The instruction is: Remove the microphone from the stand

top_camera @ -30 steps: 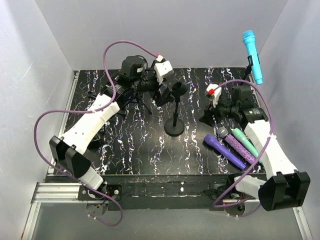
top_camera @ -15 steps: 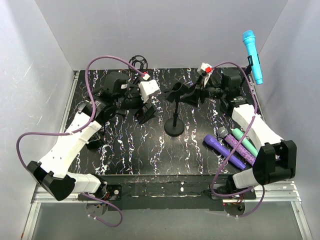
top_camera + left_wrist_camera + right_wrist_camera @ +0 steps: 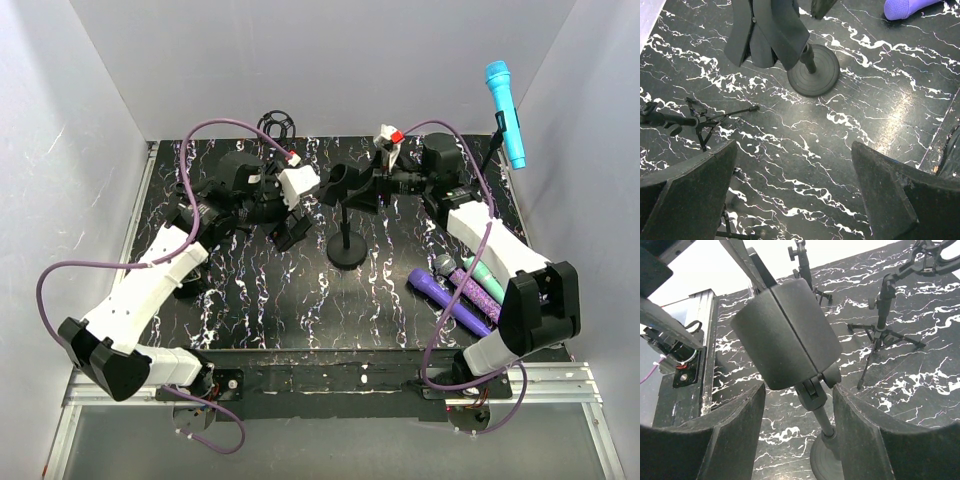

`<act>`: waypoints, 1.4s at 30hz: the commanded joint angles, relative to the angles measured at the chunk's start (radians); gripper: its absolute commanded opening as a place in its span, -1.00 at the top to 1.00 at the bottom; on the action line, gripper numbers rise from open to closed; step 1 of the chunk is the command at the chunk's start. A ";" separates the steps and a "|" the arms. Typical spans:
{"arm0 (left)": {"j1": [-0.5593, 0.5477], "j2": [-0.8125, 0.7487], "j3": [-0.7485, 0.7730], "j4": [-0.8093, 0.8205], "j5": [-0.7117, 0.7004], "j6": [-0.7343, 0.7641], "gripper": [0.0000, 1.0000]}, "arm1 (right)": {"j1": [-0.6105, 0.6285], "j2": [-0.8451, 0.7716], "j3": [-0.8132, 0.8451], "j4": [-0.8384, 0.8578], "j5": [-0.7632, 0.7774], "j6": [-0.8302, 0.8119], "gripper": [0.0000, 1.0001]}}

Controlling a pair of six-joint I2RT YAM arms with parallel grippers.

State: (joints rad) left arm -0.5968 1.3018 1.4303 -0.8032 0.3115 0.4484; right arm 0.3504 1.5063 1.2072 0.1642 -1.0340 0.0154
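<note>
A cyan microphone (image 3: pixel 505 112) sits tilted in a thin stand at the back right corner. A black stand with a round base (image 3: pixel 348 255) is mid-table; its black clip (image 3: pixel 343 183) holds no microphone. My right gripper (image 3: pixel 362 187) is open, its fingers either side of that clip (image 3: pixel 785 332) and pole (image 3: pixel 821 415), not touching them. My left gripper (image 3: pixel 290 228) is open and empty, high over the table left of the stand. In the left wrist view (image 3: pixel 792 192) the base (image 3: pixel 814 75) and clip (image 3: pixel 767 30) lie ahead.
Three loose microphones lie at the right: purple (image 3: pixel 447 302), glittery purple (image 3: pixel 478 290), teal (image 3: pixel 490 282). The purple one's head also shows in the left wrist view (image 3: pixel 902 7). Small black tripod stands are at the back left (image 3: pixel 882 325) (image 3: pixel 700 120). White walls enclose the table.
My right gripper has swung left from the table's right side to straddle the centre stand's clip. My left gripper has drawn back left and down, away from that clip.
</note>
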 commanded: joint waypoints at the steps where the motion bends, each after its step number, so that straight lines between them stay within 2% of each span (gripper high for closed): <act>1: 0.005 -0.004 0.010 0.016 -0.003 -0.004 -0.96 | 0.028 0.025 0.023 0.083 0.066 0.015 -0.25; 6: 0.005 0.024 0.021 0.041 -0.009 -0.004 -0.96 | 0.029 0.008 -0.041 0.205 0.216 0.024 -0.27; 14: 0.005 0.053 0.062 -0.007 -0.032 0.016 -0.96 | 0.030 0.045 -0.070 0.340 0.209 0.060 -0.25; 18: 0.005 0.071 0.082 -0.014 -0.031 0.013 -0.96 | 0.036 0.055 -0.081 0.399 0.281 0.087 0.00; 20: 0.005 0.080 0.075 0.004 -0.029 0.010 -0.96 | 0.035 0.060 -0.080 0.396 0.305 0.110 0.24; 23: 0.005 0.091 0.045 0.071 -0.009 -0.017 -0.96 | 0.035 0.057 -0.068 0.344 0.311 0.129 0.77; 24: 0.005 0.097 0.032 0.105 -0.005 -0.031 -0.96 | 0.033 0.051 -0.063 0.322 0.324 0.145 0.91; 25: 0.005 0.105 0.016 0.139 0.000 -0.051 -0.96 | 0.035 0.042 -0.058 0.298 0.359 0.165 0.97; 28: 0.005 0.123 -0.039 0.270 0.000 -0.103 -0.93 | 0.035 -0.006 -0.034 0.197 0.515 0.230 0.97; 32: 0.005 0.160 -0.145 0.473 0.050 -0.151 -0.79 | 0.035 -0.032 0.031 0.025 0.696 0.362 0.97; 36: 0.018 0.209 -0.198 0.610 0.138 -0.207 -0.73 | 0.007 0.000 0.058 -0.075 0.596 0.423 0.97; 39: 0.057 0.275 -0.203 0.717 0.257 -0.316 -0.51 | -0.001 0.029 0.115 -0.225 0.568 0.396 0.97; 42: 0.066 0.362 -0.225 0.870 0.362 -0.479 -0.31 | -0.016 0.043 0.108 -0.216 0.491 0.399 0.97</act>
State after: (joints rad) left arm -0.5552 1.6009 1.2232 -0.1959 0.4938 0.1795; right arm 0.3462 1.5383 1.2697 0.0357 -0.4484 0.3637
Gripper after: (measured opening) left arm 0.706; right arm 0.438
